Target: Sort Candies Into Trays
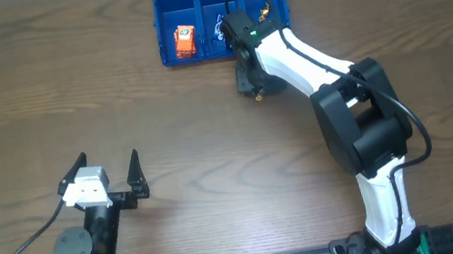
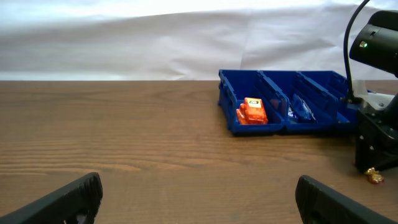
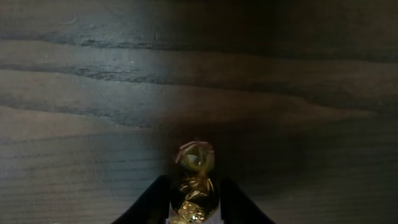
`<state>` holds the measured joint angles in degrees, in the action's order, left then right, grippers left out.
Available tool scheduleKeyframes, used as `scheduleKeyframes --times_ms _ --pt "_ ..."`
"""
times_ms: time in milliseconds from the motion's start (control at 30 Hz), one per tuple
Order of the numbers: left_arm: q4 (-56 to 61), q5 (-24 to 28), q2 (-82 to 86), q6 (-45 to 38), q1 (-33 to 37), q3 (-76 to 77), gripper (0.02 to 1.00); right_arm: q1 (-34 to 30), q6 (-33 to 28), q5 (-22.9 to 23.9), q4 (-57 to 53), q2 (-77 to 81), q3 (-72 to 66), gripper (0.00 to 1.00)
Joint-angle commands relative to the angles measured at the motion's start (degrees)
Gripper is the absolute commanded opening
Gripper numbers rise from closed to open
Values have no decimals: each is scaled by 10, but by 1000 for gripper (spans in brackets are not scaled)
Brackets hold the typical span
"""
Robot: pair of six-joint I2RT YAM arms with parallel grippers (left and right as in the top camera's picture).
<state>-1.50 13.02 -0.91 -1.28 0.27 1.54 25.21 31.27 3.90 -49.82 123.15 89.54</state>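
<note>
1. A blue tray (image 1: 174, 5) with three compartments sits on the table (image 1: 35, 85) by the middle of its far edge.
2. An orange candy (image 1: 185, 41) lies in the tray's left compartment, and a blue candy (image 1: 220, 28) lies in the middle one.
3. The right gripper (image 3: 194, 183) is low over the table, just in front of the tray's near wall. Its fingers are closed tight on a gold candy (image 3: 194, 177).
4. I cannot tell whether the gold candy touches the wood.
5. The left gripper (image 1: 107, 165) is near the table's near-left corner, well apart from the tray. Its fingers are spread wide and hold nothing.
</note>
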Motion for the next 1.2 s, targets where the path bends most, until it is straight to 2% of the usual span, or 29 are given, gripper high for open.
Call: scheduleKeyframes --times_ms 33,433,533,700,800,1033,1200 --pt "-17 8 3 6 1 -13 998 -2 3 9 0 4 -3 257" --pt "-17 8 3 6 1 -13 996 -2 2 10 -1 -36 -3 176" --pt "-17 8 3 6 1 -13 996 -7 -2 29 7 -98 -3 174" --pt "-17 8 3 6 1 -13 996 -28 -33 87 31 -213 9 167" --pt "-17 8 3 6 1 -13 998 -46 -58 116 65 -237 18 163" --pt "-17 8 3 6 1 -13 996 -77 -148 117 212 -186 21 167" --pt "-17 8 3 6 1 -13 998 -78 -163 115 281 -125 21 169"
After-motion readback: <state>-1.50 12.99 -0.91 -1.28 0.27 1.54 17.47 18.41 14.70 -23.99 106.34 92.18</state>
